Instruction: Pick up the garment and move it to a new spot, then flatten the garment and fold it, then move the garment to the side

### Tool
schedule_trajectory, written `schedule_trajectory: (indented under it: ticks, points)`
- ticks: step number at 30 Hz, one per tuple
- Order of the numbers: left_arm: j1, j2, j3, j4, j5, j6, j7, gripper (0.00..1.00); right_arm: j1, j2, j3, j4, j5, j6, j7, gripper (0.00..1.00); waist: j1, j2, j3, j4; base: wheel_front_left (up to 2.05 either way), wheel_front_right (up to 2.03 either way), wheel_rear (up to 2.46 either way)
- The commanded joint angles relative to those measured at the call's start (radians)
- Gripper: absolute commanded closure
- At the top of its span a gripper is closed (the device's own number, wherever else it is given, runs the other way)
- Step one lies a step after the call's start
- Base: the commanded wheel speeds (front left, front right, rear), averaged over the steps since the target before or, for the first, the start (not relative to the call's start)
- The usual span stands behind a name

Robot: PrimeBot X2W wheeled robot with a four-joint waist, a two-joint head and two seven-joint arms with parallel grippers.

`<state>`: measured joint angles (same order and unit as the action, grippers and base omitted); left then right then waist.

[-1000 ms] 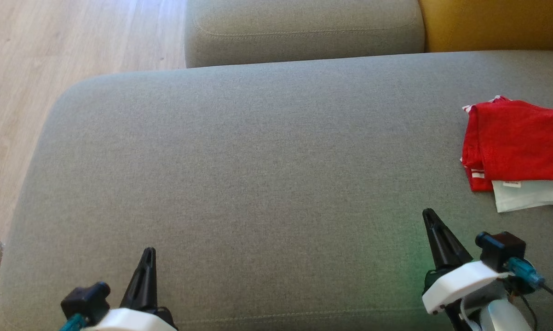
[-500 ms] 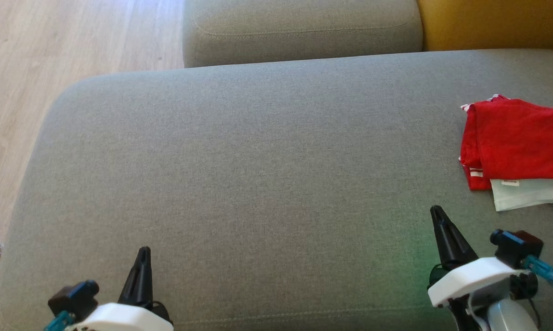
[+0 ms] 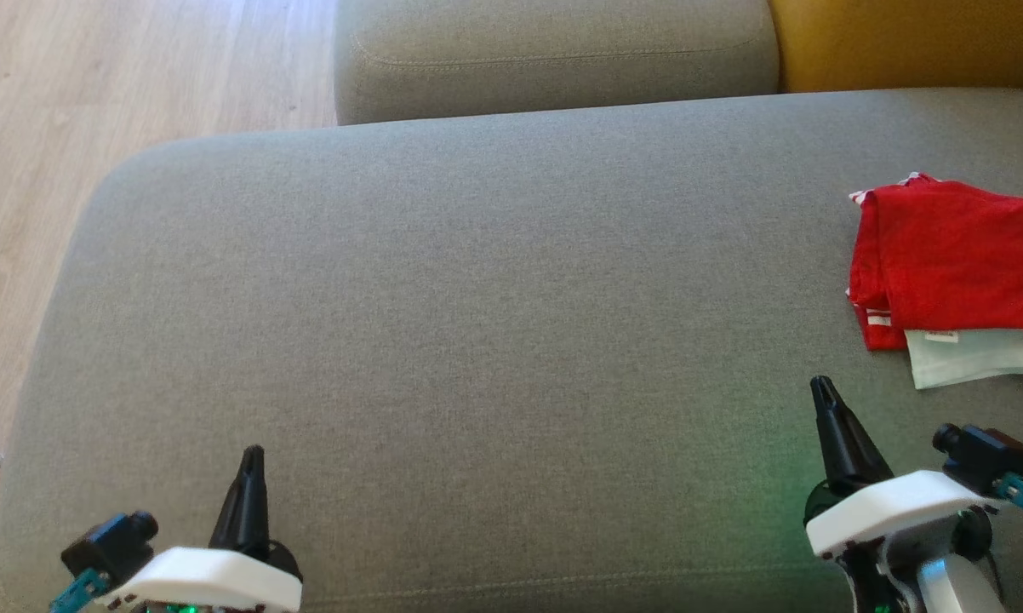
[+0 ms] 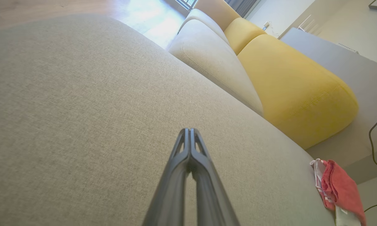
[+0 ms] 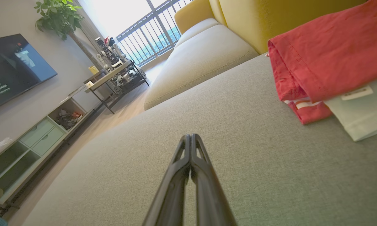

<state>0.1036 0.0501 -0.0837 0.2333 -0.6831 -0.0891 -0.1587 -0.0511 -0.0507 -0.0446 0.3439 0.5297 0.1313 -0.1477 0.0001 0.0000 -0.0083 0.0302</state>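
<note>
Folded red fabric garment [image 3: 954,255] is lying at the far right of the wide grey upholstered sofa seat [image 3: 477,298]. It is sitting on top of a folded pale mint cloth [image 3: 980,362], whose near corner is sticking out toward the robot. Red piece is looking neat: edges squared, a doubled layer showing along its left side.

Left pincer [image 3: 252,455] is hovering low over the near-left part of the seat, fingers pressed together, gripping nothing. Right pincer [image 3: 820,387] is hovering at the near right, also pressed together and empty. It is sitting near the stack but apart from it.

Judging progress: pick-up, flattening, folding and moving aside are all looking done, since the garment is resting folded off to the side and neither pincer is touching it. Probably nothing is remaining except parking the arms, or a small nudge if the stack edges are needing squaring.
</note>
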Motion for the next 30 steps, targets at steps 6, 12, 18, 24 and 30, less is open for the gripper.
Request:
schedule_trajectory:
  ticks: [6, 12, 18, 24, 30]
  points:
    - [-0.063, 0.011, 0.028, -0.026, -0.076, -0.008, 0.018, 1.00, -0.047, -0.001, -0.005, -0.041, 0.087, 0.000, 0.020, 1.00, 0.0000, 0.0000, 0.001, -0.002, 0.00, 0.00, 0.00]
    - [-0.073, 0.012, 0.038, -0.023, -0.139, -0.010, 0.035, 1.00, -0.048, -0.001, -0.009, -0.046, 0.159, 0.000, 0.038, 1.00, 0.0000, 0.0000, 0.002, -0.004, 0.00, 0.00, 0.00]
    - [-0.084, 0.012, 0.048, -0.021, -0.202, -0.013, 0.051, 1.00, -0.049, 0.000, -0.014, -0.050, 0.231, 0.000, 0.055, 1.00, 0.0000, 0.0000, 0.002, -0.006, 0.00, 0.00, 0.00]
    - [-0.095, 0.013, 0.059, -0.018, -0.265, -0.015, 0.068, 1.00, -0.049, 0.000, -0.019, -0.054, 0.302, 0.000, 0.073, 1.00, -0.0001, 0.0000, 0.003, -0.008, 0.00, 0.00, 0.00]
    - [-0.104, 0.013, 0.068, -0.016, -0.317, -0.017, 0.083, 1.00, -0.050, 0.000, -0.023, -0.057, 0.362, 0.000, 0.087, 1.00, -0.0001, 0.0000, 0.004, -0.010, 0.00, 0.00, 0.00]
